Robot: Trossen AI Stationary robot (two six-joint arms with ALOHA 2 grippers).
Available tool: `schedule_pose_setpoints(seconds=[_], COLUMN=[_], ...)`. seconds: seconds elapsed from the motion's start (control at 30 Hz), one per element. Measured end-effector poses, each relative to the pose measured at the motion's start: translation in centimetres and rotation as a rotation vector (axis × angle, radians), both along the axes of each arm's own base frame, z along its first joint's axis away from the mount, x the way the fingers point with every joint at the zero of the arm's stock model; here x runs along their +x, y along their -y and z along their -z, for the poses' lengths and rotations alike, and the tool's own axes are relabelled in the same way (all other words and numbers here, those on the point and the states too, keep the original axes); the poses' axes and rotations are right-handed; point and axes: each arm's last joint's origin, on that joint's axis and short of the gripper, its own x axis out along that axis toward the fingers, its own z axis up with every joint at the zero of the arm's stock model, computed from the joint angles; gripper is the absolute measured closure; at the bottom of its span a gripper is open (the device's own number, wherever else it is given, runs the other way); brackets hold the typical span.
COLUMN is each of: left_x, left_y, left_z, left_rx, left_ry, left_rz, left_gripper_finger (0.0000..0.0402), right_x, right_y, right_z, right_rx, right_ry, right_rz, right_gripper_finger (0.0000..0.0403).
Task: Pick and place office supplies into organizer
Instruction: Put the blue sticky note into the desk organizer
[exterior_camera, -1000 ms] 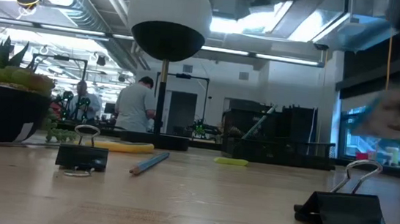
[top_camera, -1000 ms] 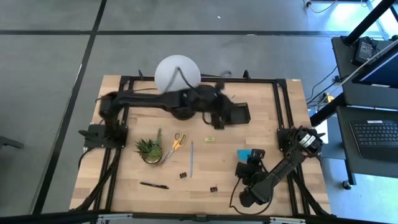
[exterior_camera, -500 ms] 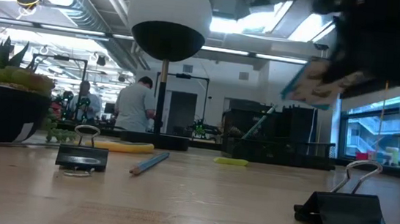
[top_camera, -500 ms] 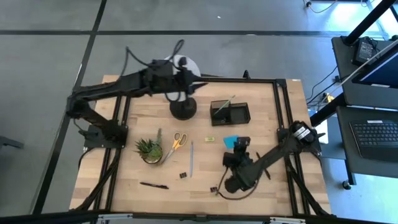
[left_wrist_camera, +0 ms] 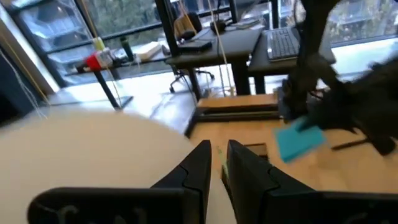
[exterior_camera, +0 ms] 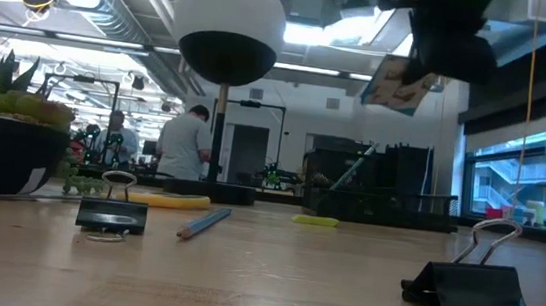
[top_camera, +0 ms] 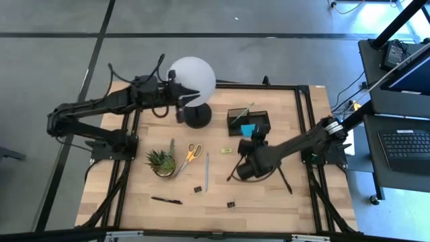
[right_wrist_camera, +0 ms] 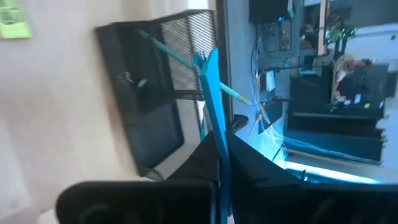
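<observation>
While clamped, the right tool point(right_wrist_camera: 214, 165) holds the sticky-note pad point(right_wrist_camera: 214, 118).

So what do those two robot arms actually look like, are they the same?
They look alike: both are dark, nearly black, jointed arms built from slim straight links with chunkier joints. Loose black cables loop along the left arm and the right arm. Each ends in a two-finger gripper; the left gripper has dark, wedge-shaped fingers. The right gripper looks equally dark. No markings are readable.
</observation>
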Motion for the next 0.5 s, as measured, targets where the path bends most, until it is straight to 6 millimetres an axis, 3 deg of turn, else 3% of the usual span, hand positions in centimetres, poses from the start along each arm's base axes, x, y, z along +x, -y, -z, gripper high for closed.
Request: schedule_pose_setpoints(seconds=[0.1,0.23,0.5], left_x=[-1.2,-2.9,-4.7], left_y=[0.6,1.3,2.1], left_z=[0.3,-0.8,-1.8], left_rx=[-0.019,-0.02,-0.014], left_ry=[0.043,0.112,0.155], left_rz=[0.011,0.021,0.037], left_gripper_finger=[0.0355,0.0355,0.0355], right_x=[-0.2,-0.4,-0.3], right_y=[1.2,2.1,2.8], right_z=[-1.0,-1.7,-1.8], right_rx=[0.009,0.018,0.019], right_ry=[0.017,0.039,0.031], right_rz=[0.026,0.051,0.063], right_gripper_finger=[0.0389,0.0389,0.0389])
